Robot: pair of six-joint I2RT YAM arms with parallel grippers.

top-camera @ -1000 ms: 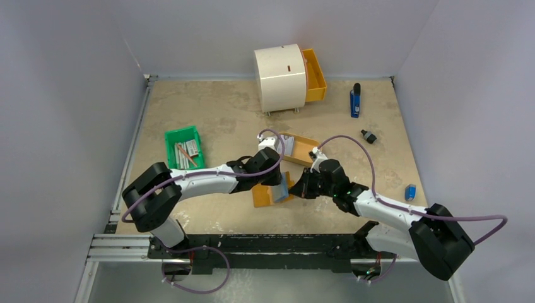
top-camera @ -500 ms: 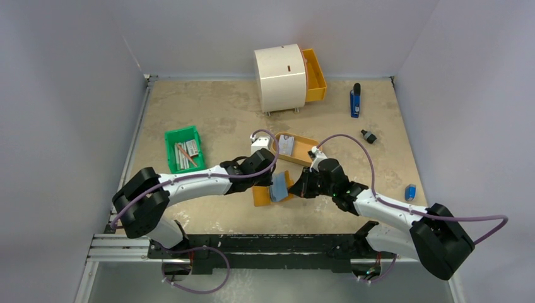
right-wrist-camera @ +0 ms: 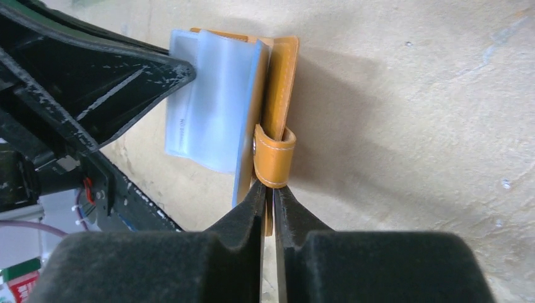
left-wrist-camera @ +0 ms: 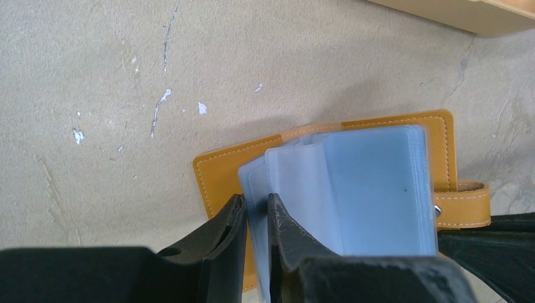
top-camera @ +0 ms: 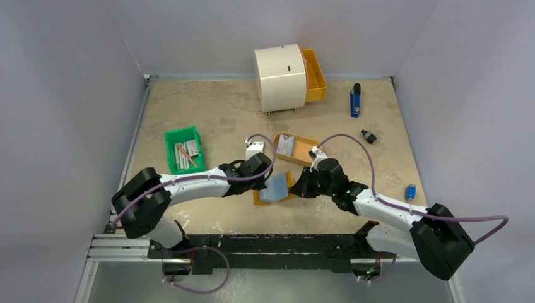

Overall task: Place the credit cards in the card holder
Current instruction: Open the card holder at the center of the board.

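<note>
- One credit card [top-camera: 286,146] shows, pale and flat in the yellow tray [top-camera: 307,153], just beyond both end effectors and apart from them; whether more lie beneath it is too small to tell from above.
- Neither end effector holds a card. None shows in the card holder [top-camera: 272,189], which lies open on the counter [top-camera: 208,107] between the two.
- Left end effector [left-wrist-camera: 255,211]: fingers drawn together on the edge of one clear sleeve [left-wrist-camera: 287,183], holding that leaf up off the tan cover.
- Right end effector [right-wrist-camera: 270,192]: fingers clamped on the edge of the holder's tan cover, right beneath its looped strap [right-wrist-camera: 275,154].
- Step in hand, as I judge it: spreading and steadying the holder so a pocket mouth is exposed. With no card loaded, the task looks early.
- The next move likely calls for one end effector to let go, reach to the tray ahead of it and nip the thin card by an edge, while the other stops the holder sliding. A card lying flat on the tray floor may be hard to get under.
</note>
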